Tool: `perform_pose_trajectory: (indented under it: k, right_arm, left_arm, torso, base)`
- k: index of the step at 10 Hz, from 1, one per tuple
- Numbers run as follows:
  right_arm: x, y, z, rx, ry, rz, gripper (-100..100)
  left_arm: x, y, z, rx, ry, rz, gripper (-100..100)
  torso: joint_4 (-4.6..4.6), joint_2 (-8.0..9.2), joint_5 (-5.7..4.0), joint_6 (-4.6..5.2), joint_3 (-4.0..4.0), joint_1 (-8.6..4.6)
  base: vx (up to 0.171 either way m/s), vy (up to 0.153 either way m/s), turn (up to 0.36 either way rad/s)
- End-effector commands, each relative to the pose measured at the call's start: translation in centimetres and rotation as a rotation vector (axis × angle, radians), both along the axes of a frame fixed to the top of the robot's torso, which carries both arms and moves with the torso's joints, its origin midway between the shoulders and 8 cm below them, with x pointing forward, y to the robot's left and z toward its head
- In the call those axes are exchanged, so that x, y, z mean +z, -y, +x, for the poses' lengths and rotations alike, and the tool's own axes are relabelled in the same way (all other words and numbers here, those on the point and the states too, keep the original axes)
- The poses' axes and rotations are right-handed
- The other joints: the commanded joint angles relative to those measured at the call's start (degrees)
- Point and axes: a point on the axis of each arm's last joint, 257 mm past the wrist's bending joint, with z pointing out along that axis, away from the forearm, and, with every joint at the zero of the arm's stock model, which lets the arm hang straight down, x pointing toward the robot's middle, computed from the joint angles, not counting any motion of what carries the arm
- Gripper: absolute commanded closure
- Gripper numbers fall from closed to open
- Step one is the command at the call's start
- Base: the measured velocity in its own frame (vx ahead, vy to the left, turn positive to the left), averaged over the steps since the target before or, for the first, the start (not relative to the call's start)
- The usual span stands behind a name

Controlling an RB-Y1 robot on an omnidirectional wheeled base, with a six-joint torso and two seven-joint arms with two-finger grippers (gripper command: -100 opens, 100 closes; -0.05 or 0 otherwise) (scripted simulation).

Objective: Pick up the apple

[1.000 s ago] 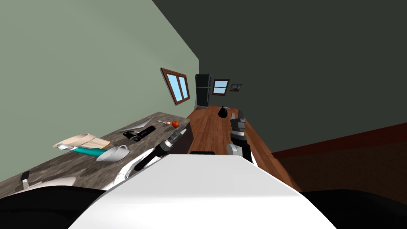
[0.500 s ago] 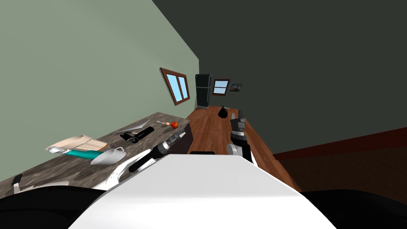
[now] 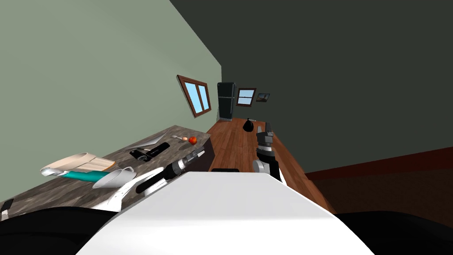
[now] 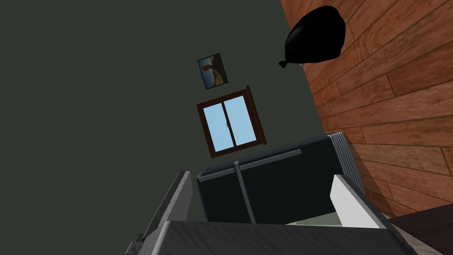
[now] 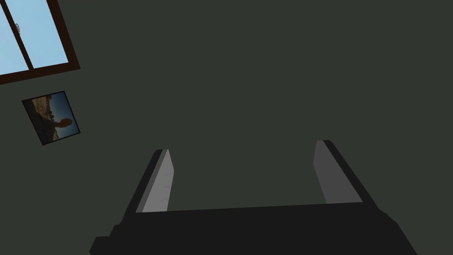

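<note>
Grey marbled counter (image 3: 179,149) is under my left arm. Black fridge (image 4: 287,186) shows far off, framed between the left gripper (image 4: 261,197) fingers, which are spread wide. Right gripper (image 5: 245,177) is up over the wood floor (image 3: 234,146), fingers spread too. Apple (image 3: 192,140) lies on the counter beyond the left fingertips, not touching them, with an egg (image 3: 184,138) just beside it.

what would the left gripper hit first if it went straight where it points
Likely the black fridge, centred between the fingers of the open left gripper; it looks far off, nothing nearer in line.
</note>
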Motion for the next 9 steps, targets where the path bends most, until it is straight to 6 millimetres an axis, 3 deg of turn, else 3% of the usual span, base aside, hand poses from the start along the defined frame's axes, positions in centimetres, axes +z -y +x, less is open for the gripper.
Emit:
perform_pose_trajectory:
  k: [1, 7, 9]
  right_arm:
    - [0.0, 0.0, 0.0, 0.000, 0.000, 0.000, 0]
    - [0.0, 0.0, 0.0, 0.000, 0.000, 0.000, 0]
    - [0.0, 0.0, 0.0, 0.000, 0.000, 0.000, 0]
  left_arm:
    - [-0.4, -0.5, -0.3, -0.014, -0.012, 0.024, -100]
    - [-3.7, -3.7, -3.3, -0.050, -0.182, 0.088, -100]
    - [-3.8, -4.5, -3.5, -0.072, -0.191, 0.135, -100]
  torso:
    - [0.00, 0.00, 0.00, 0.00, 0.00, 0.00]
    - [-0.01, -0.03, 0.00, 0.00, -0.02, -0.02]
    - [-0.02, -0.07, 0.00, 0.00, -0.04, -0.03]
  base:
    - [0.021, -0.009, 0.001]
    - [0.049, -0.016, 0.004]
    - [0.041, -0.013, 0.002]
